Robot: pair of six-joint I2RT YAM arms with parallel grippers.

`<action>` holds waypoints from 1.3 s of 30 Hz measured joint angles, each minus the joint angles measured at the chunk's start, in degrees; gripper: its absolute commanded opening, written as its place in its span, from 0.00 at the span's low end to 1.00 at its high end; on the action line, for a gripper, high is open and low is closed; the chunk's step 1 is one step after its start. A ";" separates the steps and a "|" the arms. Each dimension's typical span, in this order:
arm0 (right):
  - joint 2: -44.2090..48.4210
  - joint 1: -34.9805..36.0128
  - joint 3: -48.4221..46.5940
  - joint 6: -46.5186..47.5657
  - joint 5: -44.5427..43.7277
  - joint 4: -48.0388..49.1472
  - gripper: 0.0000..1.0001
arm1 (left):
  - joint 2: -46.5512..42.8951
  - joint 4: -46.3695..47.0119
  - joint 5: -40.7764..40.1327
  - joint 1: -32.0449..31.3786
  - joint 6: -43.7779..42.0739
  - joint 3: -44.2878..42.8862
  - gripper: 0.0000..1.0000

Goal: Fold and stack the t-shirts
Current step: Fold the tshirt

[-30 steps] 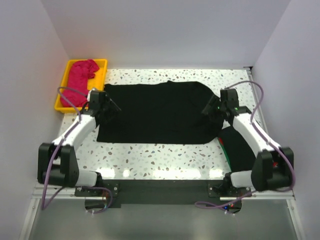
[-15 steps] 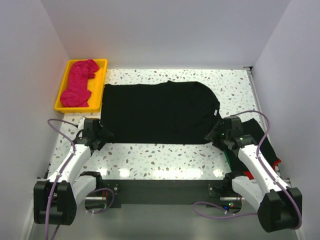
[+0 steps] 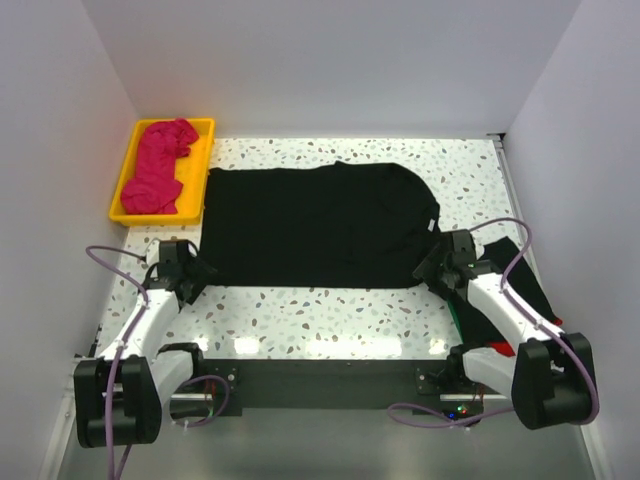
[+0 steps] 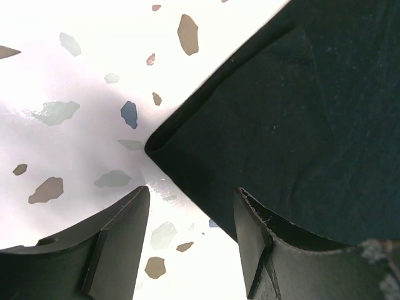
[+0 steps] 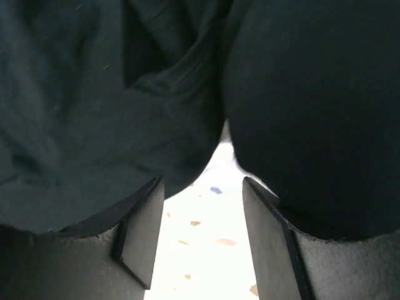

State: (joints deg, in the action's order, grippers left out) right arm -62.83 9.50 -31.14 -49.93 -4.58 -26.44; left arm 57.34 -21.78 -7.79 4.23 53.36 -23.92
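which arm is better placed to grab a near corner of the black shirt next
Left, probably: the open left gripper points at the near-left corner of the black shirt, flat on the table. The right gripper faces bunched dark cloth, no clear corner.

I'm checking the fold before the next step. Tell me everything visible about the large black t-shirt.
The black t-shirt is plain, soft cloth, spread flat on the speckled table as a wide, smooth rectangle with a rounded far-right corner and a small pale tag near its right edge. Its left edge lies beside the yellow tray. Its near-left corner sits just beyond the tips of the open left pincer, ungripped; the right pincer is at its near-right corner.
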 measured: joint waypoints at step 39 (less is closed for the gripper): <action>-17.33 -0.59 -24.09 2.86 -3.17 1.44 0.00 | 6.86 5.62 3.21 0.52 0.87 -14.95 0.00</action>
State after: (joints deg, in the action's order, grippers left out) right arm -80.16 8.91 -55.22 -47.07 -7.75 -24.99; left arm 64.20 -16.16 -4.58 4.75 54.24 -38.87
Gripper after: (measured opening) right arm 0.026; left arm 0.049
